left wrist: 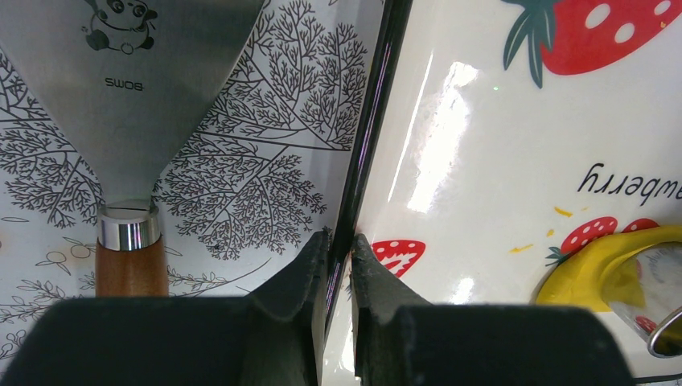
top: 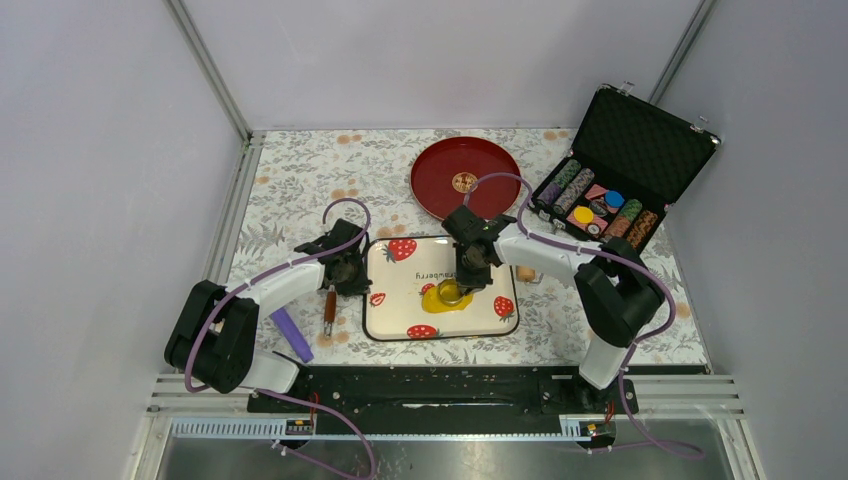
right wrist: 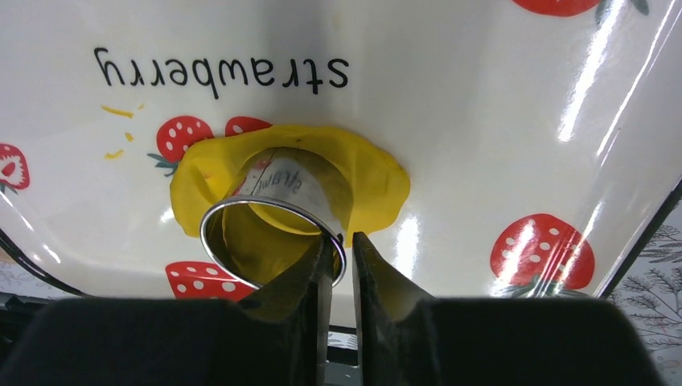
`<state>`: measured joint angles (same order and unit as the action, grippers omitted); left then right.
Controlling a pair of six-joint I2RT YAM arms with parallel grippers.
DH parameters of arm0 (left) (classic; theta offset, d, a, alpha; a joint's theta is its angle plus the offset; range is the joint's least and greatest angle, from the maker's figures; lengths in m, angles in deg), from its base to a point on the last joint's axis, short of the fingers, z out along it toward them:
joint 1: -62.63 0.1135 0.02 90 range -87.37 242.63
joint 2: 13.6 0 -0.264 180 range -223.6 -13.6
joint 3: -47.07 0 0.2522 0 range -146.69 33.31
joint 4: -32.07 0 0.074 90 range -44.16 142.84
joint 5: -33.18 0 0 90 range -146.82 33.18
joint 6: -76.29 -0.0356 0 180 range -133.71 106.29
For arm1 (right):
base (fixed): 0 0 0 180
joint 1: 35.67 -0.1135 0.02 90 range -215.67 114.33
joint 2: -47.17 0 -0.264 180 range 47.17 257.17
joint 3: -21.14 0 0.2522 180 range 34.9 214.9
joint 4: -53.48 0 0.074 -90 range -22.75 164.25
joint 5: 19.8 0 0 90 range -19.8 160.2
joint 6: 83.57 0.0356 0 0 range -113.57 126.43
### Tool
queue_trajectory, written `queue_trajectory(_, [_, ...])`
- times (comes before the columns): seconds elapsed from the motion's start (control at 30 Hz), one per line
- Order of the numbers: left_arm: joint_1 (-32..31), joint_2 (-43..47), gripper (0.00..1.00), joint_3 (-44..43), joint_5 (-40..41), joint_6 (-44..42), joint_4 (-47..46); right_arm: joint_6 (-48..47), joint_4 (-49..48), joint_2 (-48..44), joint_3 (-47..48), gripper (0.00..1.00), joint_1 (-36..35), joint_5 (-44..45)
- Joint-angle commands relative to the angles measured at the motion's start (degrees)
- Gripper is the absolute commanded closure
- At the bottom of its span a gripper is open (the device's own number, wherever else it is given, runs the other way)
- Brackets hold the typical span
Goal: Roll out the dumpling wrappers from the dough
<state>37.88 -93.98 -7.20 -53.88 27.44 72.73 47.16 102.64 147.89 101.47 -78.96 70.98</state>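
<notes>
R gripper (right wrist: 339, 240) pinches ring cutter (right wrist: 301, 193) in dough (right wrist: 378, 185), L gripper (left wrist: 339, 239) clamps tray (left wrist: 482, 161); dough may lift w/ cutter & tear.

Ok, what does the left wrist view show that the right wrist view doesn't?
Left wrist only: the scraper on the cloth, and the left tool pinching the tray rim. Right wrist only: the right tool pinching the ring by its wall, the ring set in the dough. Both: the tray, the dough and a bit of the ring.
</notes>
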Motion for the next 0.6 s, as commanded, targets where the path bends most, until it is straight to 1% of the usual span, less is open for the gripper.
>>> queue_trajectory(0.0, [0.3, -2.51, 1.0, 1.09, 6.64, -1.95, 5.1, -0.95, 2.28, -4.63, 0.52, 0.7, -0.18, -0.45])
queue_trajectory(0.03, [0.32, -2.57, 1.0, 1.13, 6.71, -1.95, 5.14, -1.04, 2.57, -5.35, 0.72, 0.63, -0.22, -0.28])
queue_trajectory(0.07, [0.26, -2.63, 1.0, 1.09, 6.64, -1.95, 5.17, -1.25, 2.75, -5.95, 0.87, 0.59, -0.22, -0.18])
queue_trajectory(0.17, [0.24, -2.55, 1.0, 1.1, 6.73, -1.95, 5.12, -1.38, 3.16, -8.27, 1.01, 0.49, -0.25, 0.37])
queue_trajectory(0.4, [-0.01, -2.97, 1.0, 0.34, 4.23, -3.74, 4.03, -2.55, 5.51, -13.48, 0.06, 0.3, -0.16, 2.86])
queue_trajectory(0.47, [0.01, -3.13, 1.0, 0.09, 2.64, -4.46, 3.39, -3.32, 5.31, -15.45, -1.24, 0.25, -0.18, 2.17])
queue_trajectory(0.5, [-0.03, -2.89, 0.99, 0.03, 2.38, -4.57, 3.35, -3.36, 4.84, -16.54, -2.05, 0.23, -0.21, 1.74])
queue_trajectory(0.53, [-0.03, -2.31, 0.92, 0.08, 2.5, -4.65, 3.49, -3.41, 4.13, -17.77, -3.07, 0.22, -0.16, 1.2])
queue_trajectory(0.57, [-0.03, -1.4, 0.84, 0.08, 2.92, -4.65, 3.64, -3.45, 3.59, -18.82, -3.94, 0.21, -0.1, 0.65])
